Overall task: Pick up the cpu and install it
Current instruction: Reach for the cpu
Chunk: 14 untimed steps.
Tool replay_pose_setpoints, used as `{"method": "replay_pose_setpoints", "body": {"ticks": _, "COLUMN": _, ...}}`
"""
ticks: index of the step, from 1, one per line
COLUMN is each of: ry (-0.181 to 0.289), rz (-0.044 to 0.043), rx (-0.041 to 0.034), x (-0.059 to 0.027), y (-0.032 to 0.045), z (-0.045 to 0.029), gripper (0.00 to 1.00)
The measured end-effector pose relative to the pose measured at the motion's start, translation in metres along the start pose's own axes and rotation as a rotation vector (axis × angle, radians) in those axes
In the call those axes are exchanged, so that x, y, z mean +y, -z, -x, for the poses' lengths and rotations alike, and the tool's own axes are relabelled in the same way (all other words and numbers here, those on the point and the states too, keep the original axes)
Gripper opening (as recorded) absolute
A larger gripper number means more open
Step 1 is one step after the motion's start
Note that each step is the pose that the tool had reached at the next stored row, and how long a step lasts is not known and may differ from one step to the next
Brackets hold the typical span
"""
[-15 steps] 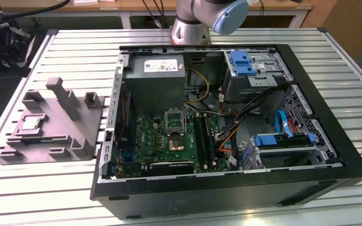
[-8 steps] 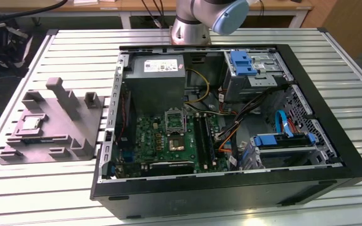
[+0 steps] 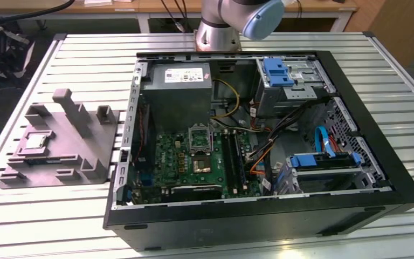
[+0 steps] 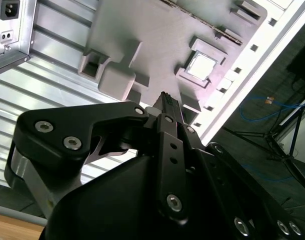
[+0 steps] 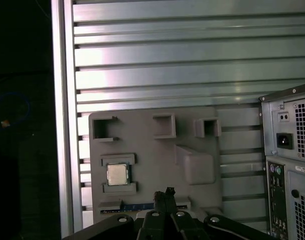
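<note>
- A small, flat, square silvery cpu (image 5: 117, 174) lies in a recess of a grey moulded holder (image 5: 152, 150) on the slatted metal surface (image 3: 49, 216), beside an open black computer case (image 3: 264, 221).
- The black end effector (image 5: 163, 194) hovers near the cpu, tips pressed together and empty.
- A good grasp likely needs spread tips, centred squarely over the chip's edges.
- The exterior view adds the green board's socket (image 3: 200, 162).

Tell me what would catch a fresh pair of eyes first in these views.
The open black computer case dominates the exterior view, with its green motherboard exposed inside. On the exterior view's left, a grey fixture tray holds the cpu, a bright silvery square seated in its pocket. In the first wrist view the gripper looks down on that tray, jaws together, holding nothing and apart from the cpu.
</note>
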<state>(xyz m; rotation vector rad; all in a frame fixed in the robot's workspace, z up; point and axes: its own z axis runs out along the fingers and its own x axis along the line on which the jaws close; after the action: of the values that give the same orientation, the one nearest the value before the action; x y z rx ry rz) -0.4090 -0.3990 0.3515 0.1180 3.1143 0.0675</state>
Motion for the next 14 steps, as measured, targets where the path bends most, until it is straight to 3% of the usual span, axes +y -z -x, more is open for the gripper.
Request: {"method": "replay_pose_setpoints", "body": {"ticks": 14, "ry": 0.000, "rz": 0.0000, "rx": 0.0002, "x": -0.0007, "y": -0.0007, "z": -0.0084, "gripper": 0.11}}
